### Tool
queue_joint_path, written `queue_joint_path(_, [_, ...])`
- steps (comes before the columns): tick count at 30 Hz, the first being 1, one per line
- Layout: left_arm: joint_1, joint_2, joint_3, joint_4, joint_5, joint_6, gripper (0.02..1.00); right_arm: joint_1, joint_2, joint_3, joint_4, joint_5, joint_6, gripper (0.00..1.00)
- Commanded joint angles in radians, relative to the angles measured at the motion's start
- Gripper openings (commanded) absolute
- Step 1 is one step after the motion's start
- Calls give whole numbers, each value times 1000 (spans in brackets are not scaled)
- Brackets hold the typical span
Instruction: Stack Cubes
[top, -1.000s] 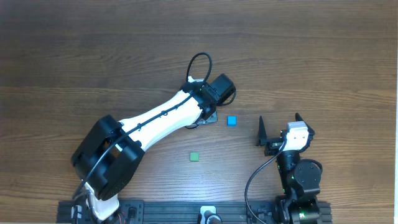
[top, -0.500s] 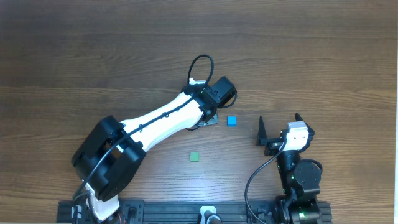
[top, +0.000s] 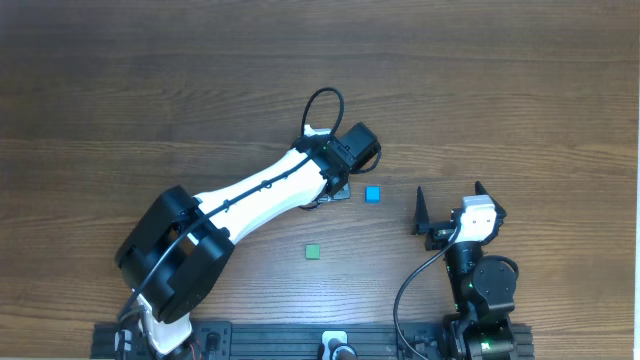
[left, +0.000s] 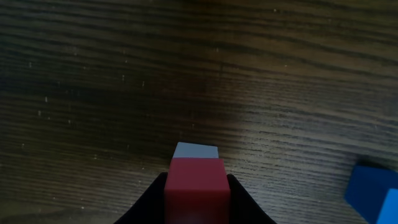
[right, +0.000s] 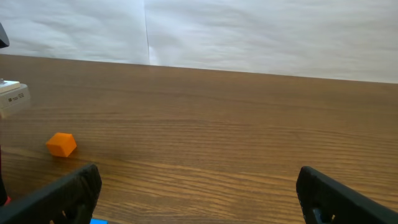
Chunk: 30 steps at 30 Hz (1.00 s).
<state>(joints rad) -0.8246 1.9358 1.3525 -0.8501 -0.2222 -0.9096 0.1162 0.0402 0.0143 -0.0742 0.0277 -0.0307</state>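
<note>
Dark wooden table (top: 150, 80) carries everything. Your left gripper (left: 196, 180) clamps a small red cube (left: 195, 194) just beside the small blue plastic cube (top: 373, 194), with a pale grey block (left: 196, 150) showing just past the red one. Your right gripper (top: 448, 206), near the blue cube, stands wide and empty. If you release off-centre, the red cube may topple.

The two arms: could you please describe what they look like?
The left arm has a long white shell between bulky black joints, with a black wrist cable looping above it. The right arm is black with a white wrist block, a curling black base cable and two pointed black fingers.
</note>
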Motion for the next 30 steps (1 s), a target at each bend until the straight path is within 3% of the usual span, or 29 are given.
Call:
queue_joint_path(1, [-6,7,-14,-3,-23,-14,42,3,-8,-9,2,-5,-1,991])
queue_joint_path(27, [-20,-47,-74,49,-52,-11,40,3,-8,-9,3,-4,-1,991])
queue_joint_path(30, [-20,-47,-76,50,-53,-11,115,2,-8,-9,2,-5,-1,991])
